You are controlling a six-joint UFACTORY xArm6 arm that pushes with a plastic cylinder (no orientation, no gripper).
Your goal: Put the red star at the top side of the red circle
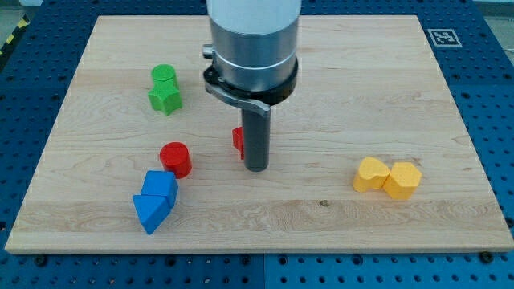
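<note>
So the desk (337,96) here is a pale wooden board with visible grain, sitting on a blue pegboard-style base (490,72) full of little holes. There's a small black-and-white marker tag (444,37) at the far right corner of the board, and a bit of yellow-black striped tape (10,40) at the far left edge of the view.

My rod comes down from the big grey cylinder, and my tip (256,168) is planted on the wood roughly mid-board. No pincer on this rig, just the rod, so there's nothing to call clenched or released.

The red star (238,142) is mostly hidden behind the rod; only a sliver pokes out on the rod's left side, touching it or as good as. The red circle (175,159) sits to the left of that, clearly apart and slightly nearer to me.

Just near-left of the red circle are two blue blocks (155,201) jammed together, shapes hard to call. Far left there's a green star (165,99) with another green block (164,75) pressed right behind it. Over on the right, two yellow blocks (388,177) sit touching, well away from everything.
</note>
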